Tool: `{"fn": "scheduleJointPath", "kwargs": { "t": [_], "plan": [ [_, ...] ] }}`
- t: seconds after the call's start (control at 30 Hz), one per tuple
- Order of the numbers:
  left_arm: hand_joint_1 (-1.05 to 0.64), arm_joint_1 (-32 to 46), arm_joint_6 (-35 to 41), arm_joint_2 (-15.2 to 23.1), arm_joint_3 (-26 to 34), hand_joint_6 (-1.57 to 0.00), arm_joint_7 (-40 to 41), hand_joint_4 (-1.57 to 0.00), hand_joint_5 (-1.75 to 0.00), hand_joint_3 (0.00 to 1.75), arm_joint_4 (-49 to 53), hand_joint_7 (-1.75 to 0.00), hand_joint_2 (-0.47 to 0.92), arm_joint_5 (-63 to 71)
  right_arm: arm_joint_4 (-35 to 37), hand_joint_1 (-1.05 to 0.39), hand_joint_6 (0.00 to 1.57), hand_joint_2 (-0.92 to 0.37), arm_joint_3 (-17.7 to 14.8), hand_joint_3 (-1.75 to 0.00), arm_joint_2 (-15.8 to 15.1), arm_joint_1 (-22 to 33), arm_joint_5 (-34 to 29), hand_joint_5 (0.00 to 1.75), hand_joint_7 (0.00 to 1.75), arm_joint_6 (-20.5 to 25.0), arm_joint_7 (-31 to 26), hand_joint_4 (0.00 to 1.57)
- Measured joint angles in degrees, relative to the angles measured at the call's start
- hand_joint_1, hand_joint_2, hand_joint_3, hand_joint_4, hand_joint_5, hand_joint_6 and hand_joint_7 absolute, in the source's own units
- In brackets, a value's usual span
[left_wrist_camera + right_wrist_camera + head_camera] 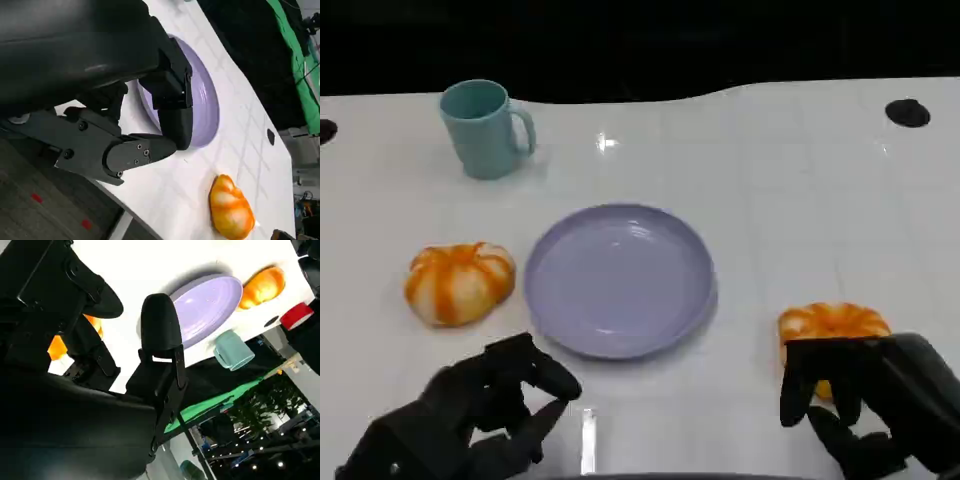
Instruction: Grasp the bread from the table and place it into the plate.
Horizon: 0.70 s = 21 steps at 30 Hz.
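Two orange-and-white breads lie on the white table. The left bread (460,283) (262,285) sits free beside the lavender plate (620,280) (205,100) (210,305). The right bread (833,322) (231,207) (57,347) lies to the right of the plate, its near side covered by my right hand (865,395), whose fingers (159,325) are nearly closed in front of it; no firm grip shows. My left hand (480,410) hovers near the table's front edge, below the left bread and the plate, fingers (150,150) loosely bent and holding nothing. The plate has nothing on it.
A teal mug (485,128) (232,350) stands at the back left. Black round holes (907,113) mark the table's far right and far left. The table's front edge runs just under both hands. A green cloth (295,60) lies beyond the table.
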Motion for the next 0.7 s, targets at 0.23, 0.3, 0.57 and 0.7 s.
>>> {"fn": "scheduleJointPath", "kwargs": {
  "t": [0.23,0.3,0.57,0.7],
  "plan": [
    [-0.31,0.0,0.0,0.0,0.0,-0.64,0.0,-0.73,-1.75,0.6,0.0,-1.28,0.84,0.0,0.0,0.11,0.94,-0.11,0.0,-1.49,0.0,0.0,0.0,1.74,1.34,-0.1,0.0,1.01],
    [-0.31,0.0,-0.1,0.0,0.0,-0.64,0.0,-0.73,-1.75,0.6,0.0,-1.28,0.84,0.0,0.0,0.11,0.94,-0.11,0.0,-1.5,0.0,0.0,-0.1,1.74,1.34,-0.1,0.0,1.01],
    [-0.32,0.0,-0.1,0.1,0.1,-0.64,0.0,-0.74,-1.75,0.62,0.0,-1.28,0.83,0.0,0.1,0.1,0.93,-0.12,0.0,-1.5,0.0,0.0,0.0,1.74,1.35,-0.2,0.0,1.0],
    [-0.32,0.0,-0.1,0.1,0.1,-0.64,0.0,-0.74,-1.75,0.62,0.0,-1.28,0.83,0.0,0.1,0.1,0.93,-0.11,0.0,-1.5,0.0,0.0,0.0,1.75,1.36,-0.2,0.0,1.0]
  ]
}}
